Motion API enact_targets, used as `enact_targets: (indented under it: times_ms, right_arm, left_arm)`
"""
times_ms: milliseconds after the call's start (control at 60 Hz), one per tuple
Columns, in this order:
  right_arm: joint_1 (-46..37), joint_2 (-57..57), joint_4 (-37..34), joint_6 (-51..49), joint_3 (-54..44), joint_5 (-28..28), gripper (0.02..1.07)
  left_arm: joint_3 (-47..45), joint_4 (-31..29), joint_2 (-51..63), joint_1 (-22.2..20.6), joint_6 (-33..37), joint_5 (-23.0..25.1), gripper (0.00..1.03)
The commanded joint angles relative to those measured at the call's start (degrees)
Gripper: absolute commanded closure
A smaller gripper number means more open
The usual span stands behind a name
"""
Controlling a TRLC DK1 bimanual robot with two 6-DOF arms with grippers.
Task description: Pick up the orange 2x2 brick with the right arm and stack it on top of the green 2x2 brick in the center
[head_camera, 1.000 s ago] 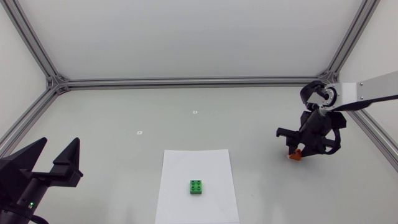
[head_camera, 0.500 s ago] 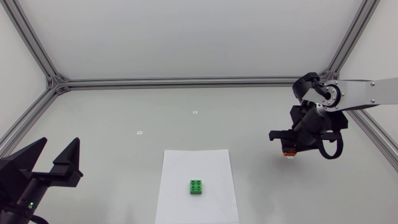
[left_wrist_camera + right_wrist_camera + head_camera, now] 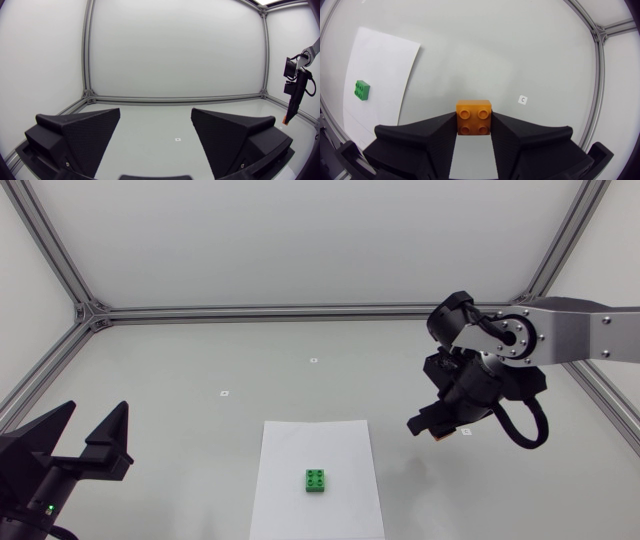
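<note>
Studs up, the orange 2x2 brick (image 3: 474, 117), glossy plastic with four round knobs, is clamped from both sides by the broad matte wedge fingers of the right gripper (image 3: 474, 131); it hangs above the table (image 3: 200, 360), well apart from the green 2x2 brick (image 3: 317, 480), to its right and farther back; the green brick lies on a flat white paper sheet (image 3: 300, 445); a small white square marker (image 3: 465, 432) sits beside the right gripper; well to the green brick's left, the left gripper (image 3: 95, 412) stands spread wide, its black fingers finely textured.

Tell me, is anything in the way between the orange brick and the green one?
No, nothing I can see. The right claw holds the orange brick, and only table and white paper lie between it and the green brick.
</note>
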Motion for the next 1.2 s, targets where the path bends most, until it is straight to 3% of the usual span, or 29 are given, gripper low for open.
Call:
enact_targets:
  times_ms: [0,250,467,850,1183]
  right_arm:
    - [3.61,-0.39,-1.46,-5.44,0.38,0.38,0.95]
    - [13.02,0.92,-1.2,-16.52,-0.14,-0.15,0.99]
    - [24.53,1.98,-0.32,-22.06,0.65,-0.41,0.95]
    - [28.93,10.15,-3.13,-29.88,9.26,-6.48,0.98]
    - [31.83,16.74,-1.55,-32.78,15.24,-6.92,0.98]
  left_arm:
    - [-2.35,-0.84,-0.45,0.16,0.73,0.23,0.04]
    - [-2.35,-0.84,-0.45,0.16,0.73,0.23,0.04]
    - [-2.35,-0.76,-0.45,0.16,0.73,0.23,0.04]
    - [-2.35,-0.84,-0.45,0.16,0.73,0.23,0.04]
    - [-2.35,-0.84,-0.45,0.16,0.73,0.23,0.04]
